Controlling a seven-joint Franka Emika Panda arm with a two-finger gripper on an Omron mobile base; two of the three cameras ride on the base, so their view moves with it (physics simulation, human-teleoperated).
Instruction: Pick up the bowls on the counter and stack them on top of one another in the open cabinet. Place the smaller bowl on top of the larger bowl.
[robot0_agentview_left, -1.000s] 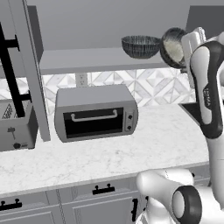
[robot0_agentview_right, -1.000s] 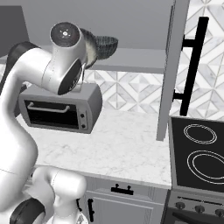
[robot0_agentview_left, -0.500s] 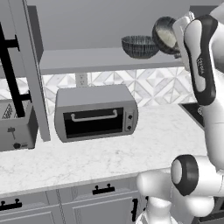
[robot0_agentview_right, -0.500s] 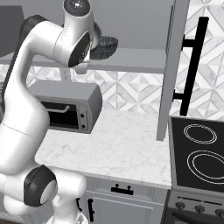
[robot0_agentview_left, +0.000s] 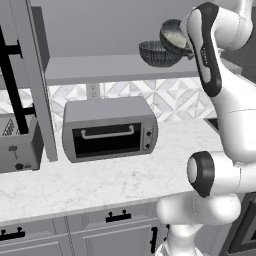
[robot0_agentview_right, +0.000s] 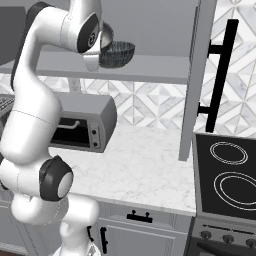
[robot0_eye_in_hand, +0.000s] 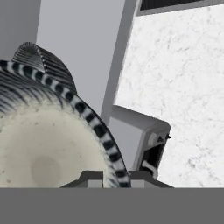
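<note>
white marble-look table (robot0_agentview_left: 100, 182) below, bare of bowls. fingers (robot0_eye_in_hand: 109, 177) clamped on rim of smaller dark grey streaked bowl (robot0_eye_in_hand: 48, 148), held tilted, speckled inside toward hand camera. bowl (robot0_agentview_left: 176, 36) raised to shelf height of open grey cabinet (robot0_agentview_left: 120, 67), just beside larger dark grey streaked bowl (robot0_agentview_left: 159, 53) sitting on shelf. likely lined up for stacking on top.

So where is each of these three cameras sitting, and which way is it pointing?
Left base view: behind the arm's left, facing the toaster oven and shelf; white arm at right.
Right base view: behind its right, facing counter and stove; arm at left.
Hand view: on the hand, looking along the claw over the smaller bowl it grips.
Both base views share the larger bowl on the shelf.
</note>
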